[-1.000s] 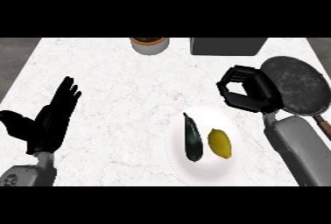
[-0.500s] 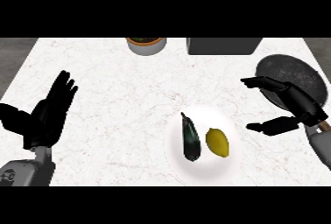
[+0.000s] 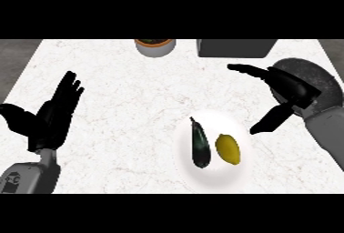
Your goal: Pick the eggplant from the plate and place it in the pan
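Observation:
A dark eggplant (image 3: 200,145) lies lengthwise on the left half of a white plate (image 3: 214,179), beside a yellow lemon (image 3: 228,149). The dark round pan (image 3: 316,77) sits at the counter's right edge, partly hidden by my right hand (image 3: 290,89). That hand hovers right of and above the plate, open, fingers stretched to the left and thumb pointing down toward the plate's rim. It touches nothing. My left hand (image 3: 53,113) rests open at the left, fingers up.
A round pot with an orange rim (image 3: 155,46) stands at the back centre. A dark grey box (image 3: 236,47) is at the back right, close to the pan. The white marble counter (image 3: 128,91) spreads between the hands.
My right hand has opened from a curled pose and swung its fingers out to the left, with the thumb dropping toward the plate. The left hand, eggplant and lemon have stayed put.

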Action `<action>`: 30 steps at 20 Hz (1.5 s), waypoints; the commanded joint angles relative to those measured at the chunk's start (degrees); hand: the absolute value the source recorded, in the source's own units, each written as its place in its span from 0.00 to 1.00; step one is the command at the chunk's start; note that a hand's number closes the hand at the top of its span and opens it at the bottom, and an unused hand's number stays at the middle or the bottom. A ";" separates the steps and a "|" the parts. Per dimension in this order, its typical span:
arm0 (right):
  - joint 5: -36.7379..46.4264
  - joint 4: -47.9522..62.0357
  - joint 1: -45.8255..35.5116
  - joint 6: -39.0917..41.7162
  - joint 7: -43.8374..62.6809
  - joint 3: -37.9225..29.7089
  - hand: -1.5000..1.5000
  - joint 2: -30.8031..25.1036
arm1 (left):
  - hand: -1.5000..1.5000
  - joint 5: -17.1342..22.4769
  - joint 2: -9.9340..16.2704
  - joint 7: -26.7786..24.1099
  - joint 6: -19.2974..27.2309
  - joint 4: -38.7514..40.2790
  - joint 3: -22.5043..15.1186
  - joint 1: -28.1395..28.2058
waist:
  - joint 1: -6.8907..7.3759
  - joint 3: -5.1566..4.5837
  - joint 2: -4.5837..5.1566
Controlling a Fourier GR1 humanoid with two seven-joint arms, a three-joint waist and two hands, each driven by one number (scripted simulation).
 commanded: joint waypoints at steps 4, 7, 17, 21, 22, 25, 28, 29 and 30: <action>8.59 4.88 -9.93 6.82 8.42 7.34 0.00 6.11 | 0.50 0.62 0.01 2.47 -0.68 -2.13 0.49 -0.19 | 0.43 0.02 0.02; 11.65 7.00 -9.34 11.21 8.03 11.97 0.00 7.03 | 0.50 -1.18 -1.53 0.38 0.52 -1.20 -0.46 0.66 | 0.25 0.02 0.13; 16.76 1.55 -8.45 22.78 14.53 13.59 0.00 11.31 | 0.50 -2.31 -0.84 1.57 -0.66 -3.14 1.38 1.92 | -0.61 0.04 -0.13; 19.95 -1.82 -12.02 27.01 16.94 13.16 0.00 8.21 | 0.50 -0.45 -0.25 -0.69 -3.46 -0.59 3.41 2.02 | -0.65 0.02 -0.15; 22.65 -1.99 -10.52 24.21 17.62 14.68 0.00 10.60 | 0.50 1.08 1.70 2.10 -4.27 1.86 6.05 -3.13 | -0.86 0.03 -0.06; 23.16 -8.89 -7.45 26.19 24.34 13.08 0.00 12.81 | 0.50 -3.47 -3.26 -2.50 -1.67 5.40 2.35 -1.96 | -1.33 0.01 -0.13; 26.85 -6.32 -6.57 24.73 24.07 12.51 0.00 17.23 | 0.50 -4.43 -3.10 3.04 0.33 0.27 2.28 -3.89 | -0.89 0.04 -0.06; 27.06 -6.05 -6.59 26.78 22.40 9.43 0.00 16.93 | 0.50 -2.41 -2.55 2.40 -2.66 -1.08 3.38 0.37 | -0.69 0.04 -0.08; 27.55 -8.58 -3.74 26.84 21.15 9.21 0.00 15.11 | 0.50 -1.13 -0.69 2.97 -4.65 -2.90 4.92 1.58 | -0.74 0.04 -0.12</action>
